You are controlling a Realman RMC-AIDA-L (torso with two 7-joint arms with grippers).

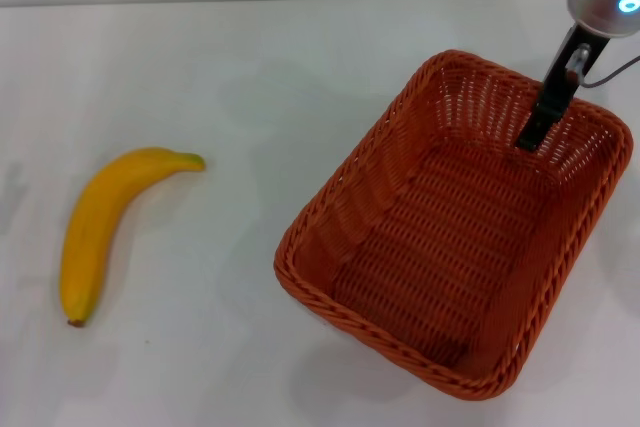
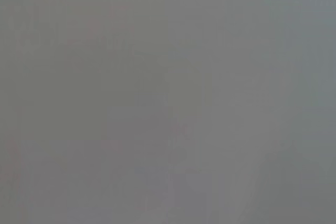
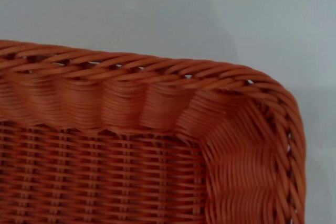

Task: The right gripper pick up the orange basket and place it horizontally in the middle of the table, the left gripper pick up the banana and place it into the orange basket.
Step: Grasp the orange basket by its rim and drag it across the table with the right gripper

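The orange basket (image 1: pixel 352 187) rests on the white table (image 1: pixel 250 57) at the right, turned diagonally, with nothing in it. My right gripper (image 1: pixel 545 112) comes down from the upper right, and its black tip sits just inside the basket's far wall, below the rim. A corner of the basket's braided rim (image 3: pixel 157 69) fills the right wrist view from close up. The yellow banana (image 1: pixel 100 222) lies on the table at the left, well apart from the basket, its greenish stem pointing toward the basket. My left gripper is out of view. The left wrist view is a plain grey blur.
White tabletop stretches between the banana and the basket and behind both. The table's far edge (image 1: pixel 250 0) runs along the top of the head view. The basket's near corner lies close to the bottom edge of that view.
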